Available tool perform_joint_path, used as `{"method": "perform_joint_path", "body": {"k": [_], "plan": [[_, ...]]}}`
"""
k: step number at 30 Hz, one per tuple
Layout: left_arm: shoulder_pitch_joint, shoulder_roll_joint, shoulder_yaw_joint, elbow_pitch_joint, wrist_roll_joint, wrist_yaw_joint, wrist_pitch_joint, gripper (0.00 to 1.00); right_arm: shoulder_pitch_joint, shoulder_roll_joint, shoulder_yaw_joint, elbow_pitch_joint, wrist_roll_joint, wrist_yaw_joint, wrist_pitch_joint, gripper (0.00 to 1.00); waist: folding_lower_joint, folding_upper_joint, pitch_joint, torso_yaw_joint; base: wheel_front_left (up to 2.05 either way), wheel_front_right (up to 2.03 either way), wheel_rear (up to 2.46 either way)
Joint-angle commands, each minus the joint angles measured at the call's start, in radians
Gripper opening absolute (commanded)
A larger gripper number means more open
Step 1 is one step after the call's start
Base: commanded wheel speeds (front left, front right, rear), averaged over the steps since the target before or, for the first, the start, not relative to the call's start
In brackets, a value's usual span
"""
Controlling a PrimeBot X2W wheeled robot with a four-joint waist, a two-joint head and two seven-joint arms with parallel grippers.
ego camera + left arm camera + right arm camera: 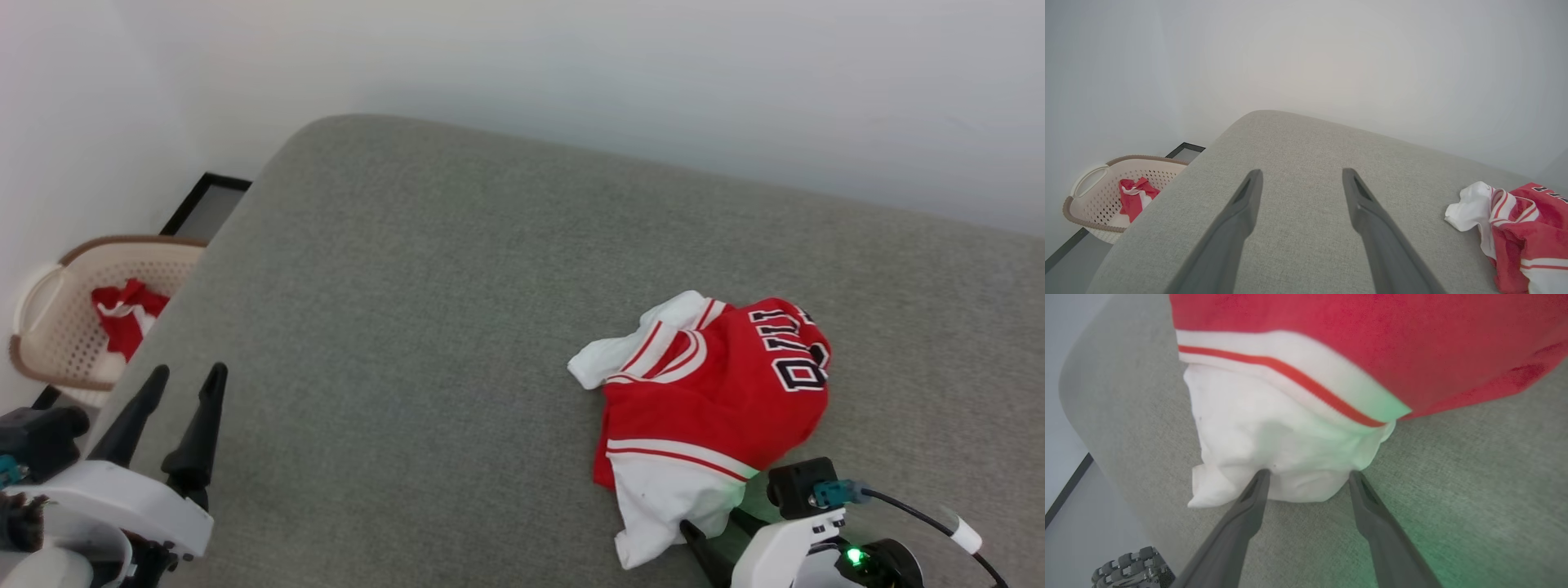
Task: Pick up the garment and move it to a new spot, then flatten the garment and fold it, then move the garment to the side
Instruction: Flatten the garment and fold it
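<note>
Right gripper (1308,472) is standing wide open and empty, tips at the white sleeve's (1274,428) near edge. Grey cushion (457,286) is bearing the garment (718,392), crumpled at its near right and stretching straight away from that gripper. Left gripper (188,371), likewise spread and empty, is hanging well apart.
</note>
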Motion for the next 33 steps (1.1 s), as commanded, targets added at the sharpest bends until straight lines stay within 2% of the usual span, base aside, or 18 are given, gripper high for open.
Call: {"method": "perform_joint_path", "body": {"k": [1,2,3,4,10,15,26,33], "plan": [[-0.014,-0.007,-0.002,0.009,0.007,-0.006,-0.006,1.0,-0.018,0.006,-0.002,0.017,-0.018,-0.001,0.004,1.0,0.0,0.0,0.021,0.022,0.0,0.0,0.0],[-0.019,-0.011,-0.005,0.015,0.009,-0.01,-0.007,1.0,-0.024,0.009,-0.005,0.032,-0.026,-0.001,0.007,1.0,0.0,0.0,0.023,0.025,0.0,0.0,0.0],[-0.026,-0.016,-0.008,0.021,0.009,-0.013,-0.008,1.0,-0.032,0.01,0.0,0.041,-0.04,-0.001,0.004,0.35,0.0,0.0,0.025,0.028,0.0,0.0,0.0],[-0.03,-0.019,-0.01,0.027,0.009,-0.014,-0.009,1.0,-0.035,0.011,0.001,0.051,-0.043,-0.001,0.003,0.0,0.0,0.0,0.026,0.029,0.0,0.0,0.0],[-0.033,-0.019,-0.001,0.053,0.003,-0.021,-0.019,1.0,-0.056,0.0,-0.019,0.044,-0.054,-0.001,-0.004,0.0,0.0,0.0,0.022,0.015,0.0,0.0,0.0],[-0.014,-0.012,0.012,0.053,-0.003,-0.017,-0.027,1.0,-0.059,-0.026,-0.054,-0.012,-0.059,-0.001,0.037,0.0,0.0,0.0,0.009,-0.017,0.0,0.0,0.0],[0.016,0.004,0.029,0.029,-0.017,-0.003,-0.026,1.0,-0.066,-0.172,-0.233,-0.177,-0.067,-0.001,0.195,0.0,0.0,0.0,-0.012,-0.113,0.0,0.0,0.0],[0.003,-0.003,0.016,0.023,-0.011,-0.005,-0.021,1.0,-0.098,-0.267,-0.336,-0.116,-0.055,-0.001,0.215,0.0,0.0,0.0,-0.012,-0.143,0.0,0.0,0.0]]}}
